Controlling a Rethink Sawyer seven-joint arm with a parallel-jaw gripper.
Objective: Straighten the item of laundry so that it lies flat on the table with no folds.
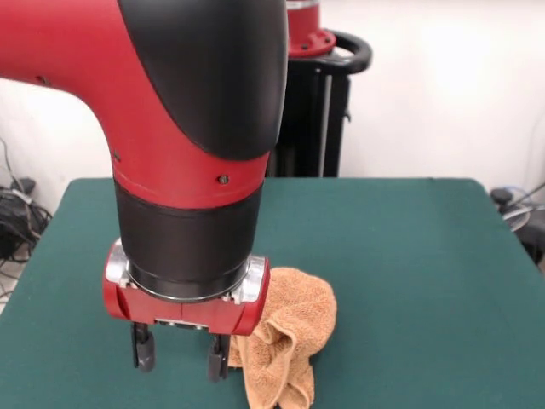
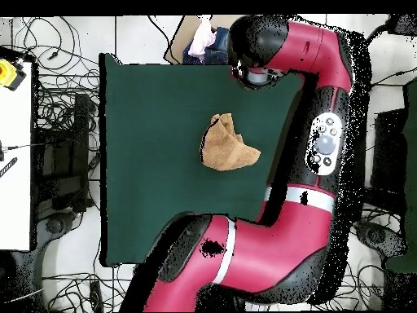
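Now | green bench [image 1: 409, 256] is bounded by white wall | crumpled towel [image 1: 285, 336] is seen beside claw [image 1: 180, 356] | fingers are held apart, empty.

front – low, close, facing robot | overhead – high, straight down | shared: table [image 1: 409, 247] [image 2: 155, 147]

The red and black arm [image 1: 183, 145] descends from 12 o'clock and fills the upper left. Its gripper [image 1: 180, 351] hangs well above the green table [image 1: 409, 256], the two dark fingers [image 1: 142, 348] spread apart with nothing between them. The orange-tan towel [image 1: 285, 336] lies bunched and folded at the gripper's 3 o'clock, one finger just beside its edge. The black pedestal [image 1: 311, 119] stands at the table's far side.
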